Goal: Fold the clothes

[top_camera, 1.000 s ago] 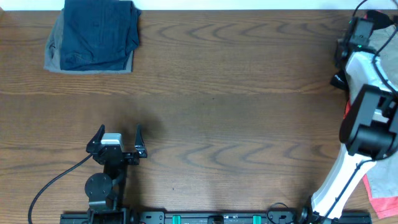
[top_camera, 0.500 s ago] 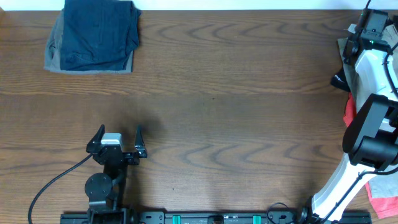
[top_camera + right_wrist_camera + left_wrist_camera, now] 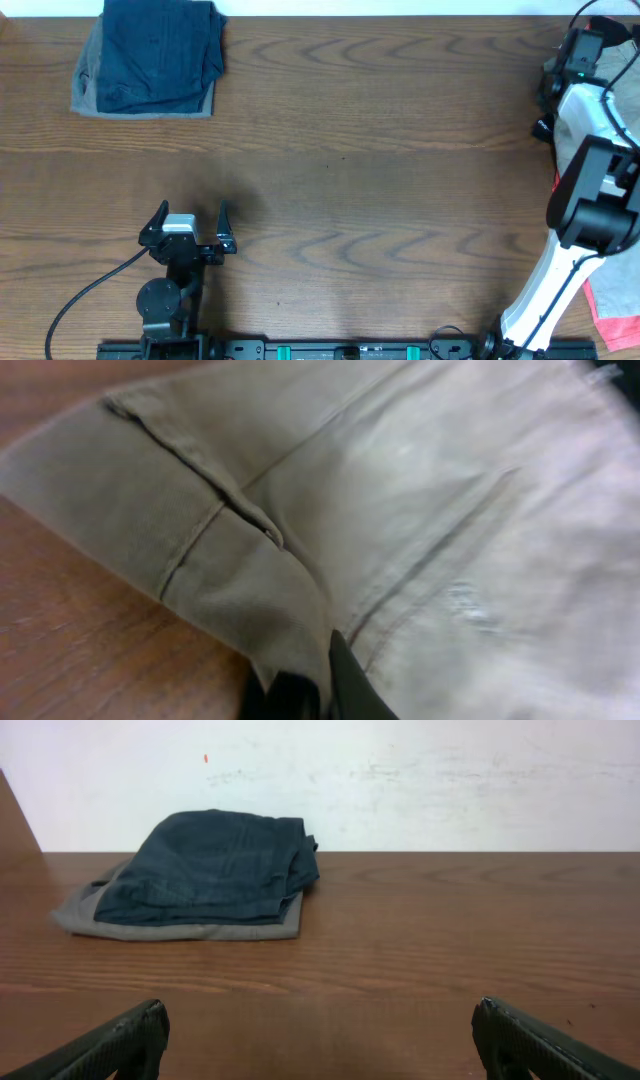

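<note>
- your right gripper [image 3: 322, 688] has swung outward and come back to the table's [image 3: 400, 200] far right edge, jaws nearly shut on a fold of the khaki shorts [image 3: 420, 510]; folding looks unstarted.
- your left gripper [image 3: 190, 213] sits wide open, holding nothing.
- count: one pair of shorts, one navy garment [image 3: 160, 50], one grey garment [image 3: 85, 97], one coral-red cloth [image 3: 612, 312].

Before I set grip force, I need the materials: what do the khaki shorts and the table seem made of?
Khaki shorts: probably woven cotton, matte; stitched seams and soft creases show. Table: wood or wood-look laminate, smooth; swirling grain, real or printed unclear.
</note>
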Available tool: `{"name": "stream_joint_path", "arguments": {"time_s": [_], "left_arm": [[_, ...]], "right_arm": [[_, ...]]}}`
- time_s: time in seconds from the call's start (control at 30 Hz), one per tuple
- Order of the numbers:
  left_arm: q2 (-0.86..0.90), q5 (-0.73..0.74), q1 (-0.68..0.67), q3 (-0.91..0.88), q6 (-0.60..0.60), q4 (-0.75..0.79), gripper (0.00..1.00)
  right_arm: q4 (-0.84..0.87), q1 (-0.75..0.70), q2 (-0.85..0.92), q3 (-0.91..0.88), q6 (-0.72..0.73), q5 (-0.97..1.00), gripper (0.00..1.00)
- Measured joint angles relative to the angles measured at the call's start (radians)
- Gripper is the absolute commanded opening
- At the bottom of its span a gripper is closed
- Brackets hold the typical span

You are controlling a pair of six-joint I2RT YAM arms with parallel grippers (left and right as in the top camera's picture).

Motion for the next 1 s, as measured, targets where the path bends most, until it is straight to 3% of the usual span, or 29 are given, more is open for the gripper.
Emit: {"name": "stream_joint_path", "arguments": {"time_s": [0.2,0.7,0.9,1.0], "left_arm": [[0.000,0.000,0.000,0.000,0.000,0.000,0.98],[0.000,0.000,0.000,0.000,0.000,0.000,0.98],[0.000,0.000,0.000,0.000,0.000,0.000,0.98],[0.000,0.000,0.000,0.000,0.000,0.000,0.98]], "right_arm": [[0.024,0.000,0.053,-0.001,-0.010,-0.028,0.36],[0.065,-0.001,0.054,-0.001,-0.040,-0.069,0.41],[0.090,-0.004,0.067,0.000,-0.052,-0.082,0.54],[0.108,-0.005,0.078,0.006,-0.068,-0.081,0.55]]}}
